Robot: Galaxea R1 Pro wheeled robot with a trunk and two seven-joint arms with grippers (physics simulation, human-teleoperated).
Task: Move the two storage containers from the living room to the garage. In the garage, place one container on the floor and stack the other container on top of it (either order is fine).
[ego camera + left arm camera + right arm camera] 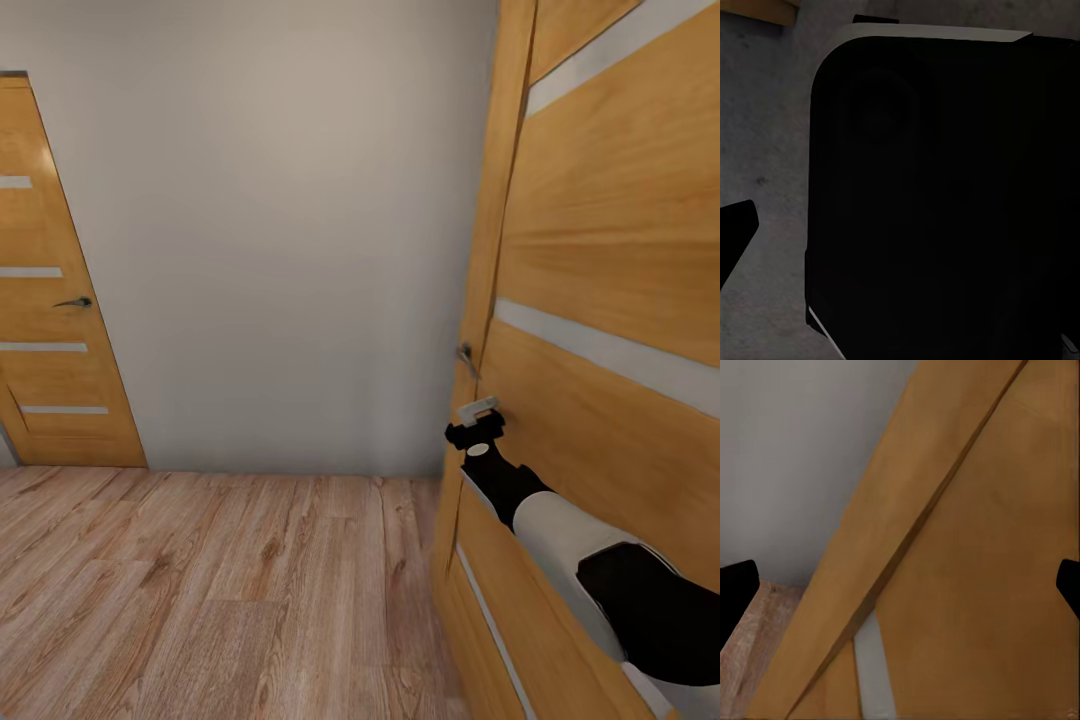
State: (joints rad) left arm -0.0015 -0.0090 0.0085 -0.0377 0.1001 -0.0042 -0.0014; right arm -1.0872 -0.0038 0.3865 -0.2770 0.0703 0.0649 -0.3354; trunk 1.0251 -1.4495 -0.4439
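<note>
The two storage containers are out of view. I stand at a doorway, facing a room with grey walls. My right gripper [477,420] is raised against the edge of an orange wooden door [610,250], just below its metal handle [466,358]. In the right wrist view the right gripper [900,585] is open, its dark fingertips [735,596] far apart with only the door [967,585] between them. My left gripper [900,232] hangs low beside the robot's black body [945,187]; one fingertip [736,225] sits wide to the side, and nothing is held.
A second orange door [50,300] with a lever handle [75,302] stands shut at the far left. A plain grey wall [280,250] closes the room ahead. Pale wood plank flooring [220,590] runs up to it. Grey mottled ground [765,135] lies under the left arm.
</note>
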